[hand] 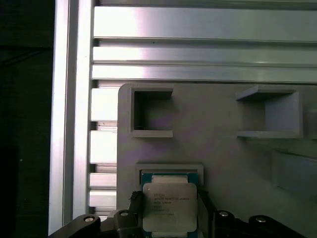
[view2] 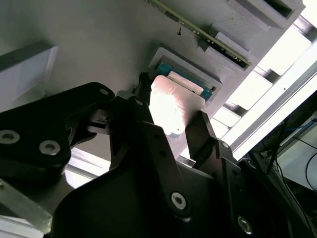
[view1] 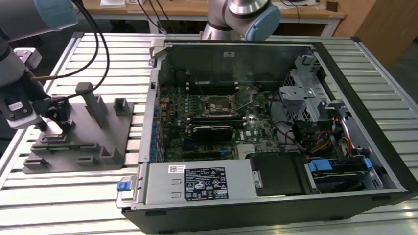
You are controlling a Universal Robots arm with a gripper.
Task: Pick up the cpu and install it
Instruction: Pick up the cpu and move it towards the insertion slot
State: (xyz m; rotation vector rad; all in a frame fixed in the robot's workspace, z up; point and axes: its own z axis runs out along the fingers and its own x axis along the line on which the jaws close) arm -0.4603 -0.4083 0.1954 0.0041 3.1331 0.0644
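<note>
The cpu [hand: 170, 206], a small square chip with a shiny silver top, lies at a shallow square recess of the grey fixture plate [hand: 223, 148]; a thin blue-green edge shows around it. It appears bright in the second wrist view as the cpu [view2: 171, 106]. My gripper [hand: 170, 210] reaches down over it, and its black fingers [hand: 134, 203] press against two opposite sides of the chip. In the exterior view my gripper [view1: 56, 120] stands over the fixture plate [view1: 81, 142] at the exterior view's left. The motherboard socket [view1: 216, 105] sits inside the open computer case [view1: 365, 98].
Grey blocks [view1: 91, 105] stand up from the fixture plate near my gripper. Two square pockets [hand: 151, 111] lie beyond the chip. Black cables [view1: 98, 44] hang above the plate. A second arm's base [view1: 245, 14] stands behind the case. The slatted aluminium table [view1: 65, 196] carries everything.
</note>
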